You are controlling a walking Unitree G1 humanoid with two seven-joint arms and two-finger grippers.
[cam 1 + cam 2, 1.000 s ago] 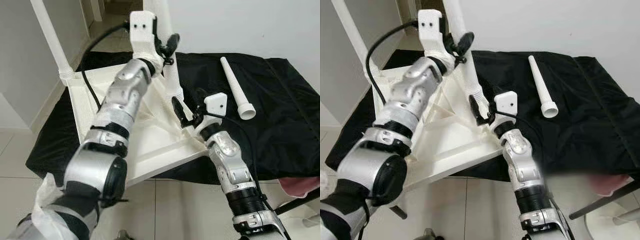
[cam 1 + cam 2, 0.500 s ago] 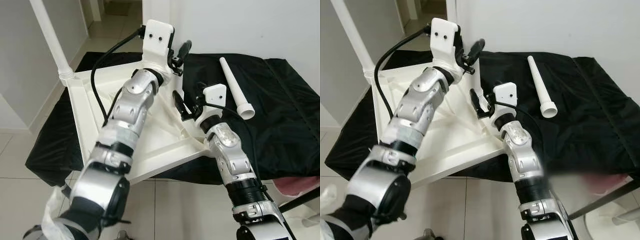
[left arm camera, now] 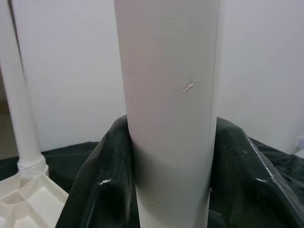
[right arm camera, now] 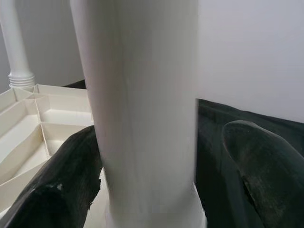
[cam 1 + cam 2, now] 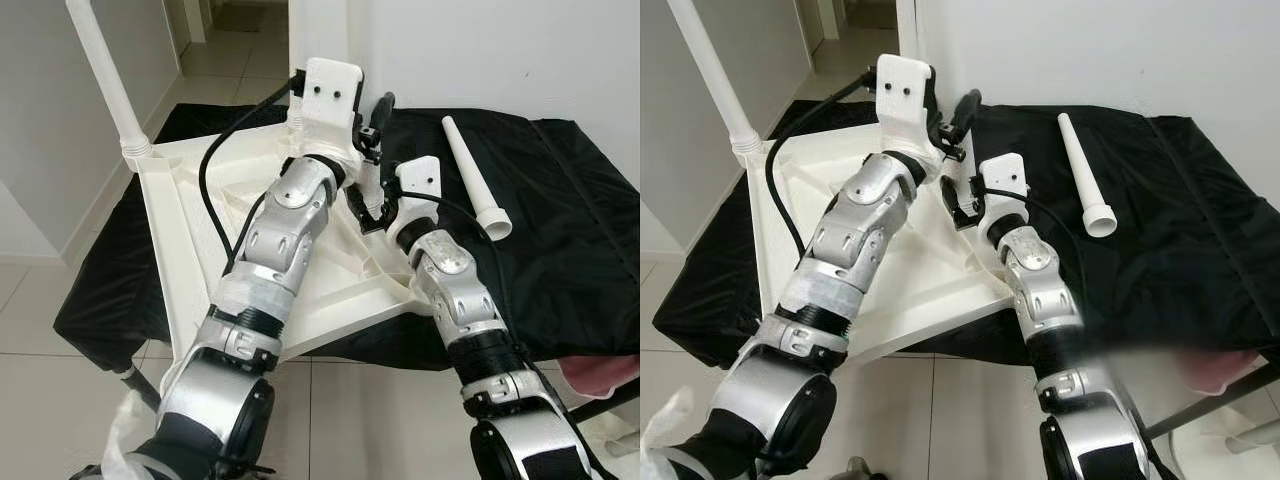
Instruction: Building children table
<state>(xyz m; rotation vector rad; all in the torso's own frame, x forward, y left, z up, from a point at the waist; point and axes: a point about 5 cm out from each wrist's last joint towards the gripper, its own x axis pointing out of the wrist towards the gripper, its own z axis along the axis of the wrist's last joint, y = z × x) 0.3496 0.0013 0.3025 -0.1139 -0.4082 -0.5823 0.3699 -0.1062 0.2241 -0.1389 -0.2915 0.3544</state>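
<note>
An overturned white tabletop (image 5: 330, 290) is seen lying on a counter draped with black cloth (image 5: 570, 230), its ribbed underside turned up. Landmark: the upright white leg (image 3: 168, 114) standing in the tabletop's far corner socket. Another leg, nearer and to the right, is clasped by the left end effector (image 3: 168, 190), whose black fingers (image 3: 102, 180) press against both of its sides. Just below that grip, the right end effector (image 4: 152, 190) is placed around the same leg; one finger (image 4: 61, 190) touches it, while the other (image 4: 259, 166) stands slightly off, so a firm hold cannot be told. A third leg (image 5: 105, 75) is fitted upright at the corner well left of the landmark. A loose leg (image 5: 475, 175) is laid flat on the cloth, to its right
</note>
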